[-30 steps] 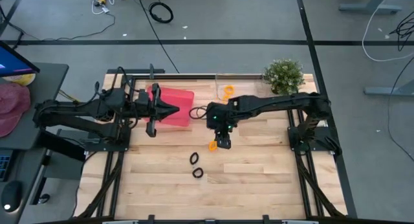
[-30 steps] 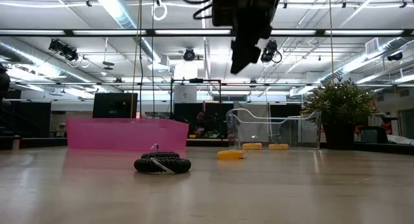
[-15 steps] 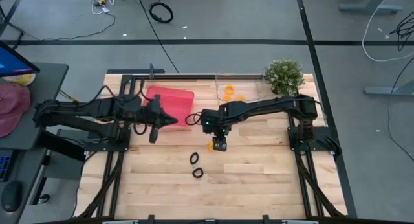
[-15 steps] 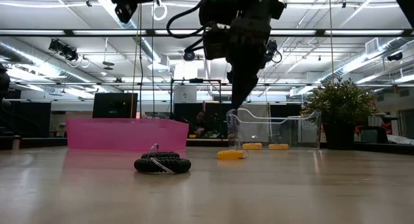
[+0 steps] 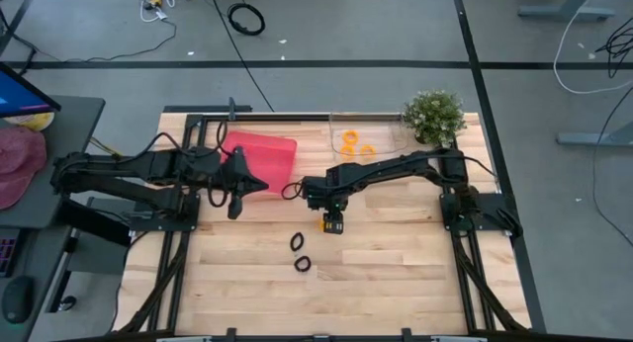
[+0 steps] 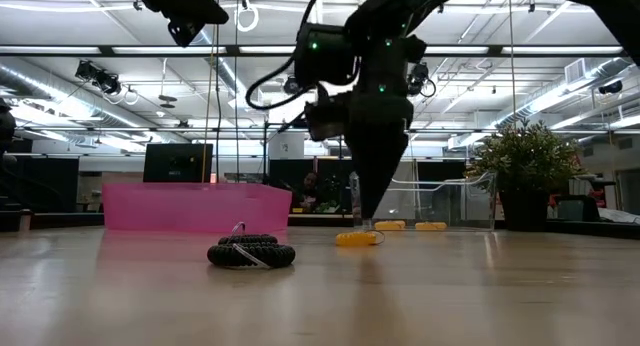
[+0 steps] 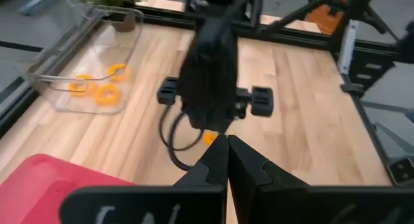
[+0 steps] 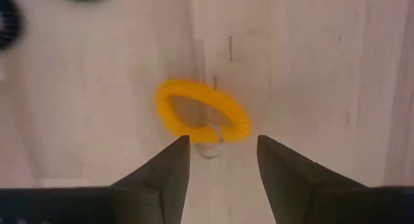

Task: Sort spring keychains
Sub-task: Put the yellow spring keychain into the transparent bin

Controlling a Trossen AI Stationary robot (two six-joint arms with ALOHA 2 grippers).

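1. High view: the right gripper is pointing down over the middle of the wooden table, right above an orange spring keychain that is lying on the boards. Two black spring keychains are lying close together nearer the front edge. More orange keychains are sitting inside the clear bin at the back, beside a potted plant. The left gripper is hanging at the near edge of the pink bin.

2. Low view: the right gripper is reaching almost to the tabletop, its tips just above the orange spring keychain. A black spring keychain with its metal ring is lying in front of the pink bin. The clear bin is showing orange loops inside, next to the plant.

3. Left wrist view: the left gripper is keeping its fingers pressed together and is gripping nothing. Beyond them the right arm is blocking most of the orange keychain on the table. The clear bin is holding three orange loops, and a corner of the pink bin is showing.

4. Right wrist view: the right gripper is standing spread wide with nothing between its fingers. The orange spring keychain is lying flat on the wood just past the fingertips, its small metal ring pointing into the gap. It is not gripped.
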